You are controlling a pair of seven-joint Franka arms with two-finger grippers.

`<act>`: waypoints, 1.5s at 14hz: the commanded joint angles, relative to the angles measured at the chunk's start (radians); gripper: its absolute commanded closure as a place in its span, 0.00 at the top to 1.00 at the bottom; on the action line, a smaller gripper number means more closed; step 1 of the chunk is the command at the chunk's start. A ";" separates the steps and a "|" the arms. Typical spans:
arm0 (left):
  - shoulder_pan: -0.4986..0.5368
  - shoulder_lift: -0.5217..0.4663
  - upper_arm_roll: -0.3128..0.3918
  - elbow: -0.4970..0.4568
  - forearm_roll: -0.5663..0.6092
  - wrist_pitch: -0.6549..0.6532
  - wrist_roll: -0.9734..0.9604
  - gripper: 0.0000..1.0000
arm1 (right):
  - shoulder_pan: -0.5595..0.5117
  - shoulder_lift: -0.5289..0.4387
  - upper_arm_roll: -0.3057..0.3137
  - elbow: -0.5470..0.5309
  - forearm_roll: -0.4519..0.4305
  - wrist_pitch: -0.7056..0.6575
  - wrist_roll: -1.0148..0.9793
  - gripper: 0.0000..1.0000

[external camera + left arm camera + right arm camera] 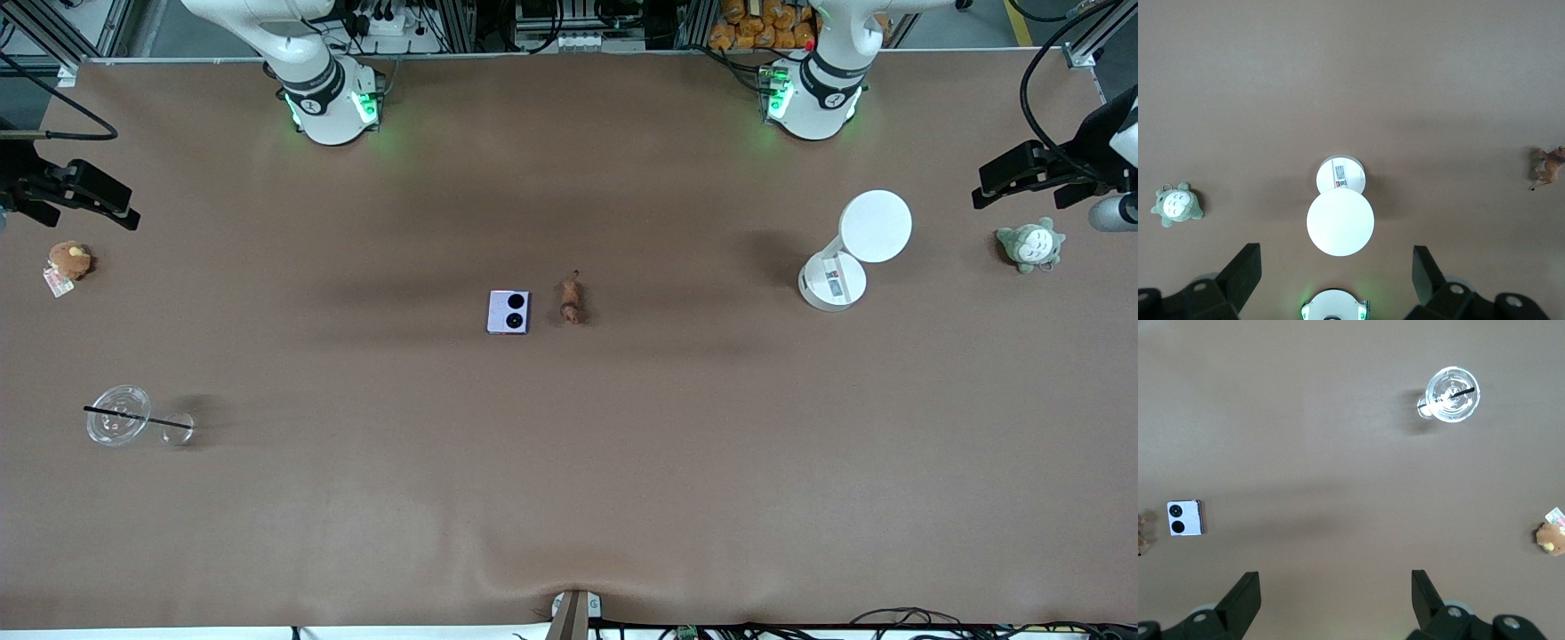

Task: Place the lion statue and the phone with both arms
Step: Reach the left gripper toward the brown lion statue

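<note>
Left gripper (pixel 1331 270): black fingers spread wide apart, holding nothing, raised high over the left arm's end of the table, above the white round-topped stand (pixel 849 253).
Right gripper (pixel 1335 590): black fingers likewise spread apart and holding nothing, raised over the right arm's end of the table.
Lion statue (pixel 571 300): tiny elongated reddish-brown animal figurine lying on the brown table (pixel 569 498) near its middle, well apart from both grippers.
Phone (pixel 508 312): small square lavender folded phone with two black camera circles facing up, flat on the table just beside the lion statue, on the side toward the right arm, well apart from the right gripper.
Grey-green plush (pixel 1031 244): near the left gripper, at the table's end.
Round brown plush with a tag (pixel 67 264): near the right gripper.
Clear plastic cup with a black straw (pixel 120 415): nearer the front camera than the brown plush.
</note>
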 commanded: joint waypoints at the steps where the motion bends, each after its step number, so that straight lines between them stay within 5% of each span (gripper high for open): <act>1: 0.002 0.000 0.001 0.020 0.003 -0.004 0.018 1.00 | 0.006 -0.014 0.000 -0.008 0.007 -0.017 0.032 1.00; 10: -0.076 0.090 -0.031 0.017 -0.022 0.037 -0.010 1.00 | 0.006 -0.009 0.000 -0.011 0.009 -0.017 0.032 1.00; 16: -0.271 0.216 -0.043 0.018 -0.023 0.106 -0.228 1.00 | 0.006 -0.004 0.000 -0.014 0.009 -0.011 0.032 1.00; 21: -0.436 0.348 -0.047 0.012 -0.074 0.312 -0.373 1.00 | 0.006 0.000 0.000 -0.014 0.009 -0.002 0.032 1.00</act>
